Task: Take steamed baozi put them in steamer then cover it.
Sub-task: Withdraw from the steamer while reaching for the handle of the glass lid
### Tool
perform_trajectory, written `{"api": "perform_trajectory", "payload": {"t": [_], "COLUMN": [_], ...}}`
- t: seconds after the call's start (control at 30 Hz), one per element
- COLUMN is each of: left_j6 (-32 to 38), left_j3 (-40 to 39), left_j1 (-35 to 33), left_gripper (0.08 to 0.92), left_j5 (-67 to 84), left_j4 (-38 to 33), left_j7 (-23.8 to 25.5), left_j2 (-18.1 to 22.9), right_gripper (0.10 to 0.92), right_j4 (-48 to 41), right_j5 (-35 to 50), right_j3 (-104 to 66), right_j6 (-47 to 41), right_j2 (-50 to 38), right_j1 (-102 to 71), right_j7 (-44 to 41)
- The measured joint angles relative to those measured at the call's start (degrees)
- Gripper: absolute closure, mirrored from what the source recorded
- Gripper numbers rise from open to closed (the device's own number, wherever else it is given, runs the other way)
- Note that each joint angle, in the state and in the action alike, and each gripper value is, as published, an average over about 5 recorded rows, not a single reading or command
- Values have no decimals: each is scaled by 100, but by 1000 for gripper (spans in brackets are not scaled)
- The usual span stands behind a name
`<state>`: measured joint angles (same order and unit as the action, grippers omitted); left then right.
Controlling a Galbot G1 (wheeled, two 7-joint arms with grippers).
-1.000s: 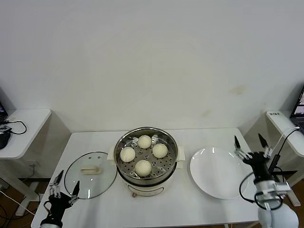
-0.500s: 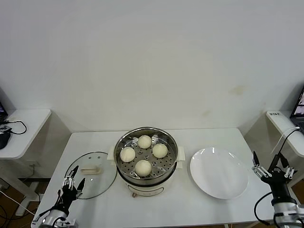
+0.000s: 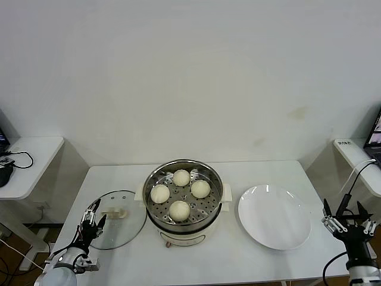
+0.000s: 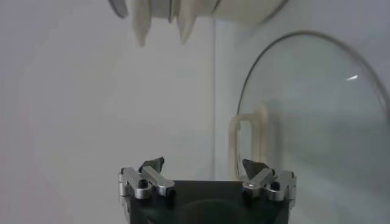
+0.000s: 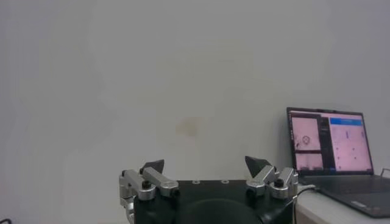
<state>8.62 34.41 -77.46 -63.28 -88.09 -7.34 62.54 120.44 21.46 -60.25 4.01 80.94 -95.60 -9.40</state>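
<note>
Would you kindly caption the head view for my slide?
Four steamed baozi sit in the steamer; left gripper open at the cover, right gripper open beyond the empty plate.

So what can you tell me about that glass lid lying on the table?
The cover is a round lid of clear glass with a thin metal rim and a cream rectangular handle at its centre. It lies flat on the white table, handle up, just left of the steamer and not on it. The left gripper, fingers open, is over its near-left edge; it is not touching it.
</note>
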Motion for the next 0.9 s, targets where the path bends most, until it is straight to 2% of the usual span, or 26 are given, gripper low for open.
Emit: {"api": "perform_trajectory", "payload": {"t": [0.77,0.9], "left_j6": [7,19], "left_j3": [-412,-430], "left_j1": [1031,1097], "left_gripper": [177,223], "left_j5": [-92,-87], "left_j4": [975,1065], "left_j7": [-39,-64], "left_j2": [149,163], "right_gripper": [202,203], "right_j4": [37,42], "right_j5": [22,20], "right_j3": [-152,-138], "right_j6": [18,21], "right_j2": [162,186], "right_j1": [-190,-195], "right_j7": [-51,-53]}}
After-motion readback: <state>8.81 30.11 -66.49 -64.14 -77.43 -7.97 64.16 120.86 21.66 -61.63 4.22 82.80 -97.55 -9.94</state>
